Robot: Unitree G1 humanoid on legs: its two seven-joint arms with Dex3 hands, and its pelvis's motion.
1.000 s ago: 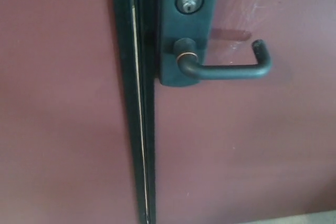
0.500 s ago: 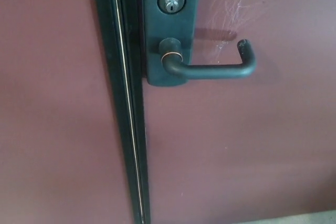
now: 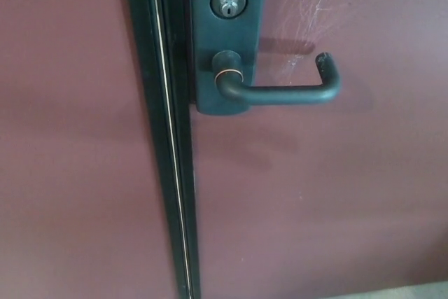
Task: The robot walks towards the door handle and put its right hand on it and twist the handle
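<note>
A dark lever door handle (image 3: 280,92) juts from a dark backplate (image 3: 228,33) on the maroon door (image 3: 329,194). The lever lies level, running to the right and curling back toward the door at its tip. A silver key cylinder (image 3: 228,3) sits above the handle's hub. Neither of my hands shows in the head view.
A dark vertical strip (image 3: 162,138) with a thin bright seam separates this door from a second maroon panel (image 3: 70,145) on the left. A sliver of grey floor (image 3: 413,290) shows at the bottom right.
The whole picture shifted left a second ago as the camera moved; over the last half second it has held still. The handle's pose is unchanged.
</note>
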